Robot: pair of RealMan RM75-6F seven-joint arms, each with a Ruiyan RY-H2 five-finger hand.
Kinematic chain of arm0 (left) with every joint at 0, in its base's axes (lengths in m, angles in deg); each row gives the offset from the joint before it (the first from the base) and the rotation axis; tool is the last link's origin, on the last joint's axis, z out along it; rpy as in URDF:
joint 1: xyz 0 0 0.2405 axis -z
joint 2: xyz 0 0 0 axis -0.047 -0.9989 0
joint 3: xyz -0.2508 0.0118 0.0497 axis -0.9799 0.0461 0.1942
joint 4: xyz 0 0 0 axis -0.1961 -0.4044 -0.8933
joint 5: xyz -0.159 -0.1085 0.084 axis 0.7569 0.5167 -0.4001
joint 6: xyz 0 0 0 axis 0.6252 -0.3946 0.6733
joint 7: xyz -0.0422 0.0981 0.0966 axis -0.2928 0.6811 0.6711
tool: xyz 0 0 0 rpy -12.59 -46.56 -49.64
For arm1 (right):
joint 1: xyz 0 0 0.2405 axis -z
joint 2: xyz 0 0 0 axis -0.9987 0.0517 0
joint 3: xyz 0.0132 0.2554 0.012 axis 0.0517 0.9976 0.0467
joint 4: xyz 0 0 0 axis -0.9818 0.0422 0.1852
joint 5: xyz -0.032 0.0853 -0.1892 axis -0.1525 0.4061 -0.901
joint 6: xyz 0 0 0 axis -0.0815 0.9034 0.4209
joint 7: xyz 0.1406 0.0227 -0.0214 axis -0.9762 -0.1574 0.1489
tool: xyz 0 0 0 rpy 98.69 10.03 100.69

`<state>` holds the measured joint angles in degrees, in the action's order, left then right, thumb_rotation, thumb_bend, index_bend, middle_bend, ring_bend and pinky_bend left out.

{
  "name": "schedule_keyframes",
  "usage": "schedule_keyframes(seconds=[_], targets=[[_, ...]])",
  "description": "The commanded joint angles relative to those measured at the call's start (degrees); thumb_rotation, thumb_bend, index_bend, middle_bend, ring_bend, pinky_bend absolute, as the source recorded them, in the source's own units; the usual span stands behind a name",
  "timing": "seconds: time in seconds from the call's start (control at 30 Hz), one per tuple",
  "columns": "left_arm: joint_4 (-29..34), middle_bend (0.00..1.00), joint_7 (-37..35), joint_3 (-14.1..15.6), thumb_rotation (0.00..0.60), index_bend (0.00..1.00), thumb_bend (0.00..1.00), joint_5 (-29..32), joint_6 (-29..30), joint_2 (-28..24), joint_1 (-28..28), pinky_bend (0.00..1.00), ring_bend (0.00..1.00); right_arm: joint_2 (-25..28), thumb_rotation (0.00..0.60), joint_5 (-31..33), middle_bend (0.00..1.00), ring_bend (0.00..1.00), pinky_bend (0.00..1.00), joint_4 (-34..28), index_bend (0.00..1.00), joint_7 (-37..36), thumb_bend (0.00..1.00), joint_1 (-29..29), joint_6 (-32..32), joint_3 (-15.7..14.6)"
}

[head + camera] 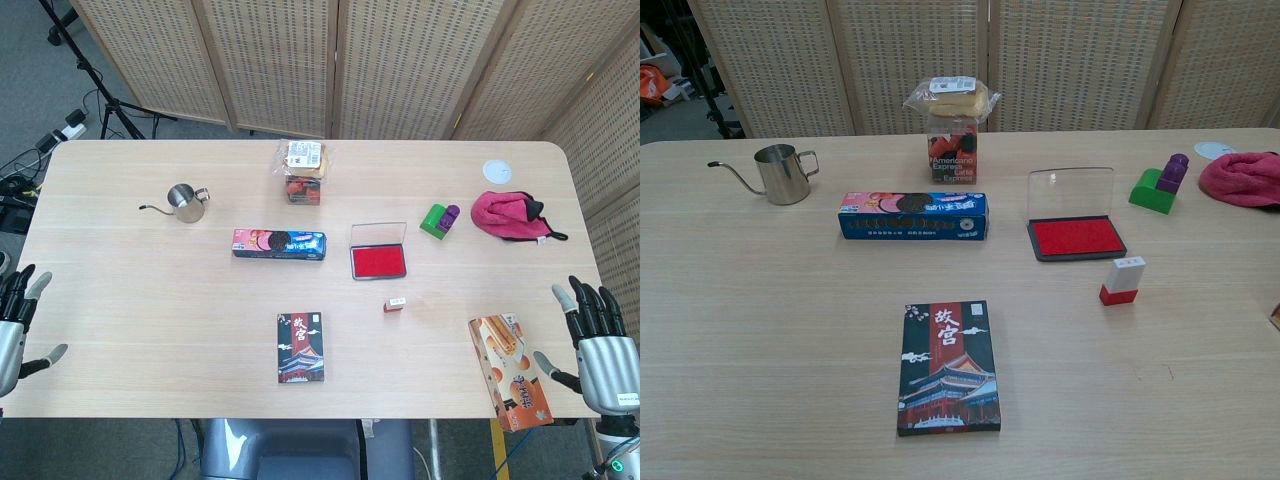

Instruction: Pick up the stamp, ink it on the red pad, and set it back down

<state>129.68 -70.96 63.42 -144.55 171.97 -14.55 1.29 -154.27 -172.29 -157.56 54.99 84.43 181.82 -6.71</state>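
The stamp (395,304) (1122,280) is a small white block with a red base, standing upright on the table just in front of the ink pad. The red ink pad (379,261) (1075,237) lies open, its clear lid raised behind it. In the head view my left hand (14,318) hangs at the table's left edge with fingers spread, holding nothing. Off the table's right front corner, my right hand (598,338) is likewise spread and holds nothing. Both hands are far from the stamp. The chest view shows neither hand.
A dark card box (300,347) (949,366) lies near the front centre. A blue biscuit box (279,244), a steel pitcher (184,202), a snack stack (303,168), a green-purple toy (439,219), a pink cloth (514,216) and an orange snack box (511,370) are spread around.
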Motion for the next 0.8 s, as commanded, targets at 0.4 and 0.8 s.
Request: schedule_keyframes(seconds=[0.4, 0.8], targets=[[0.31, 0.0, 0.63, -0.3, 0.6, 0.0, 0.0, 0.56, -0.12, 0.01, -0.12, 0.0, 0.0, 0.65, 0.6, -1.03, 0.2, 0.19, 0.15, 1.38, 0.0, -0.48, 0.0, -3.12, -4.47, 0.1], [1.28, 0.0, 1.0, -0.99, 0.6, 0.0, 0.0, 2.53, -1.43, -0.25, 0.2, 0.0, 0.0, 0.02, 0.6, -6.39, 0.8, 0.98, 1.0, 3.18, 0.0, -3.36, 0.0, -15.1, -17.6, 0.31]])
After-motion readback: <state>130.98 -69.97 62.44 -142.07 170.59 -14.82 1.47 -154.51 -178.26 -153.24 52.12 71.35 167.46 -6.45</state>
